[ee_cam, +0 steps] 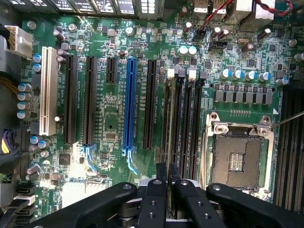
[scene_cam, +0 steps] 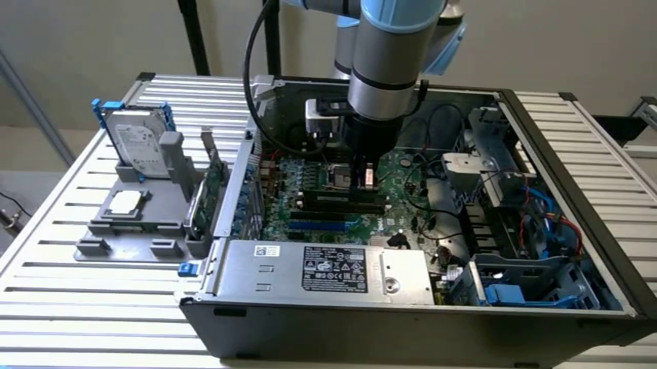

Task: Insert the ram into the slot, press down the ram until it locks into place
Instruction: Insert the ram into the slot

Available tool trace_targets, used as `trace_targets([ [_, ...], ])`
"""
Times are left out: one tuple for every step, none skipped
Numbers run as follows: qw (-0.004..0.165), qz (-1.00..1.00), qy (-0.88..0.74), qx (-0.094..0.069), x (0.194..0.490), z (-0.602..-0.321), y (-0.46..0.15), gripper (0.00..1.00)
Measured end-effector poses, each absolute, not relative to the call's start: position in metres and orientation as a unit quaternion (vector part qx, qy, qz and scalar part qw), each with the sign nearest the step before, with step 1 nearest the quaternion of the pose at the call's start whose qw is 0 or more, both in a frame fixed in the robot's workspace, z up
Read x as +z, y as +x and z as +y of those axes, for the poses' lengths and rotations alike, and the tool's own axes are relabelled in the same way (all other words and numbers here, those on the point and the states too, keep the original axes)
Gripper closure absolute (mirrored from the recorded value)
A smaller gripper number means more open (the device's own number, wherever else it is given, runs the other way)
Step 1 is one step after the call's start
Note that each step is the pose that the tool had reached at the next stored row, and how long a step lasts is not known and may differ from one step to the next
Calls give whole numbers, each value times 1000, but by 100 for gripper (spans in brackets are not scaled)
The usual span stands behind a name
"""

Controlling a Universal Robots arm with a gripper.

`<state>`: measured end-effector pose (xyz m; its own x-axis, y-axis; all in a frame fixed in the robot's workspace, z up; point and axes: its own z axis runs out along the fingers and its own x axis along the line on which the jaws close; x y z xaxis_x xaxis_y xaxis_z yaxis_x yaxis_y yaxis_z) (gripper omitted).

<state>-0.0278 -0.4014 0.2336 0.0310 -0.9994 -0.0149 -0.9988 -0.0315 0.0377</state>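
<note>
One claw in shot, two black fingers, and one ram pinched edge-on between them. Straight out past the fingertips, count the memory slots with me: one, two, three, four, side by side. On one side of the claw, one processor socket. On the other side, one blue slot and four black expansion slots, three long and one short. Farthest off sits one white slot. Exterior view now: one computer case around the claw, and one hard drive well clear of it.
</note>
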Motion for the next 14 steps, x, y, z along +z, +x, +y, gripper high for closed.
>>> trace_targets([
  [8, -696, 718, -18, 234, -401, -28, 87],
  [8, -696, 718, -18, 234, -401, -28, 87],
  [8, -696, 718, -18, 233, -401, -28, 87],
  [8, -696, 718, -18, 233, -401, -28, 87],
  [8, -696, 718, -18, 233, -401, -28, 87],
  [8, -696, 718, -18, 233, -401, -28, 87],
  [8, -696, 718, -18, 233, -401, -28, 87],
  [8, -696, 718, -18, 232, -401, -28, 87],
  [8, -696, 718, -18, 232, -401, -28, 87],
  [8, -696, 718, -18, 232, -401, -28, 87],
  [8, -696, 718, -18, 232, -401, -28, 87],
  [8, -696, 718, -18, 232, -401, -28, 87],
  [9, -696, 718, -17, 231, -401, -28, 87],
  [10, -696, 718, -17, 230, -401, -28, 87],
])
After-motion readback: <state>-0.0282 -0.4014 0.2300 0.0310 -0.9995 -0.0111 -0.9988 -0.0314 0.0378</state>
